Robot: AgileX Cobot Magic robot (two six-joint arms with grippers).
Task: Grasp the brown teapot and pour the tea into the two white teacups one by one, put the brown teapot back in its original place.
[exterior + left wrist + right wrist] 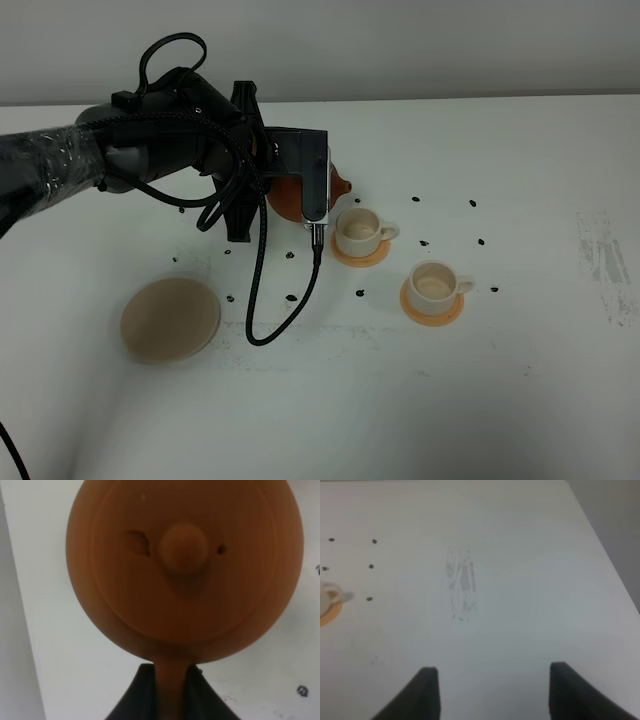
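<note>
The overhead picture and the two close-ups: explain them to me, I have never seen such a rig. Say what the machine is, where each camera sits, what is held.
It is a robot with two arms. One camera looks down from high up; the other two ride on the wrists. The left gripper is shut on the handle of the brown teapot, away from the beige plate. Two white teacups stand on orange coasters on the table. The right gripper is open and empty.

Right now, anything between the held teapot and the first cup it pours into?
Nothing visible. The left gripper is shut on the handle of the brown teapot, with the spout right beside the nearer white teacup. Only bare table shows between them; the other teacup sits off to the right.
</note>
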